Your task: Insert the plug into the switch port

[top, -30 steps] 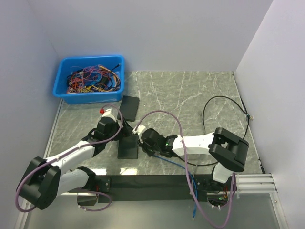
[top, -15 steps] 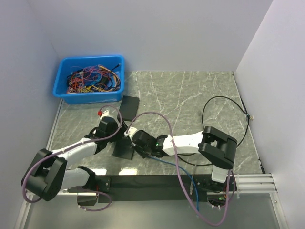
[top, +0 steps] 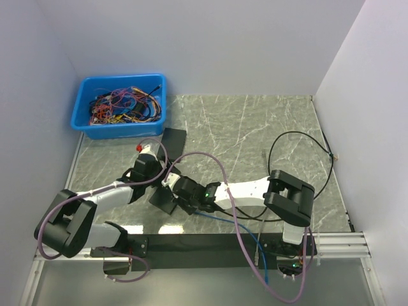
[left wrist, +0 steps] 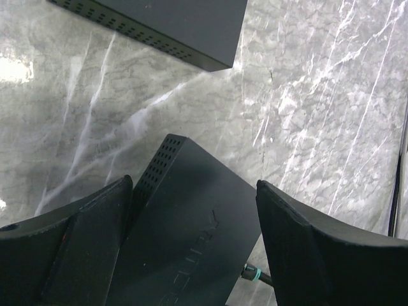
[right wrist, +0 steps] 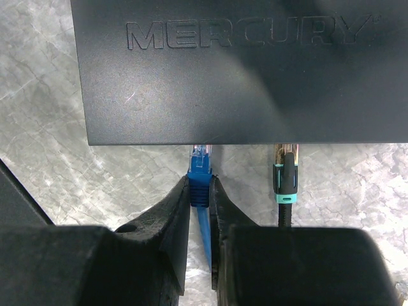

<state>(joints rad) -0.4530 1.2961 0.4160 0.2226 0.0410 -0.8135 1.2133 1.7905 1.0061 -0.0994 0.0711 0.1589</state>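
At the 7 o'clock sector of the marble table [top: 255, 127], seen from above, the switch [top: 162, 199] lies flat with both arms converged on it

Item under task: the plug [right wrist: 199, 167], blue boot with a clear nose, pointing to 12 o'clock in the right wrist view. Its nose meets the 6 o'clock edge of the switch body; the port face is hidden, so depth of entry cannot be told. A teal-collared cable [right wrist: 285, 178] stands against the same edge at the plug's 3 o'clock, just beside it.

Handling, assessed:
- Plug: light, rigid, with a thin nose likely to be fragile under side load. The boot behind the nose is the sound place to hold; its trailing lead looks limp and offers no push.
- Switch: a smooth, probably light case on polished stone, judged liable to slide toward 12 o'clock under insertion force.

Right gripper [right wrist: 200, 191]: fingers closed on the blue boot, one each side, nose left clear. The arm lies low and stretched toward 9 o'clock from its base.

Left gripper [left wrist: 193, 188]: fingers spread, straddling the switch's far end. The 9 o'clock finger is close against the vented side; bare marble shows at the 3 o'clock finger. The arm is folded, wrist pitched down. A second black unit [left wrist: 159, 29] sits apart at 12 o'clock
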